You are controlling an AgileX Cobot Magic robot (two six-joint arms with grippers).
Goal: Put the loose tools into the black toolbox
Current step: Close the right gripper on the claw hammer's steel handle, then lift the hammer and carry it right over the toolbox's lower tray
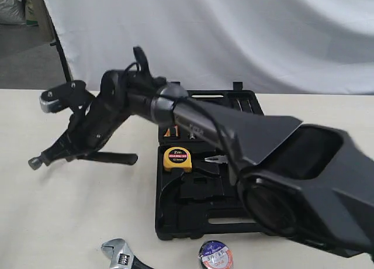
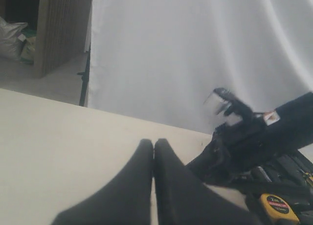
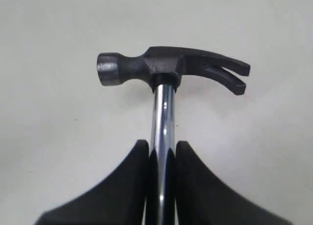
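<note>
Right hand [image 3: 162,149] pinching the steel shaft of the hammer [image 3: 166,68], head pointing left over bare table [image 1: 58,222] beside the open toolbox [image 1: 175,231], on the side of the table's left edge in the exterior view; whether head touches table cannot be told. Left hand [image 2: 153,143] empty, fingers pressed together. Wrench [image 1: 123,254] and tape roll [image 1: 215,256] lie at the table's near edge, outside the toolbox.

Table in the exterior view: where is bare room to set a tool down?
Bare: the table between the held hammer and the wrench; also right of the toolbox, beyond the arm. Crowded: the front edge, where wrench and tape roll lie.
</note>
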